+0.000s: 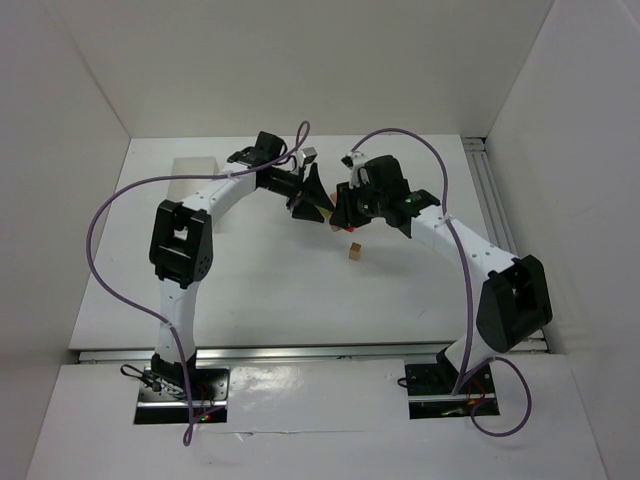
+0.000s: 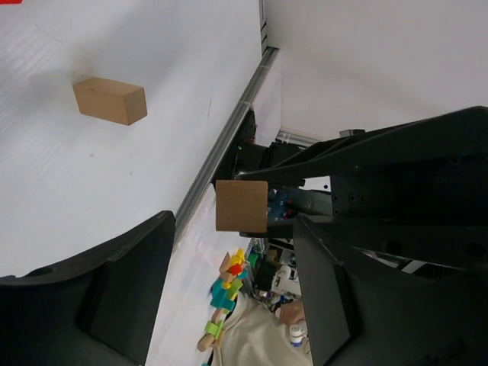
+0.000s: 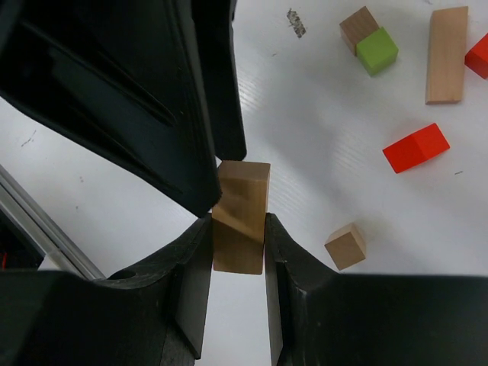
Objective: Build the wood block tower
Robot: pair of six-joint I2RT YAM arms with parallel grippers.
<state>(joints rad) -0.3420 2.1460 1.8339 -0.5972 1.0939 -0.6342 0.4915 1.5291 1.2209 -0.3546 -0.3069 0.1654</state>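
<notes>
left claw (image 1: 320, 204) and right claw (image 1: 345, 206) close together above white table (image 1: 260, 290), 1 tan block (image 1: 354, 252) lying near them

The top external camera looks down from above and behind, far enough back to take in the left arm (image 1: 182, 245), the right arm (image 1: 470, 255) and the surface (image 1: 270, 290). Each wrist camera rides close behind its own end effector and looks out along it. Both wrist views share the tan block (image 3: 240, 221) in the right end effector (image 3: 238, 229), just ahead of the left end effector (image 2: 235, 244).

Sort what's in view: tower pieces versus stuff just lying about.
Job: gripped tan wooden block; lime green wooden cube; red wooden block; small tan wooden cube.
Lying about: thin tan wooden stick; white rectangular open box.
</notes>
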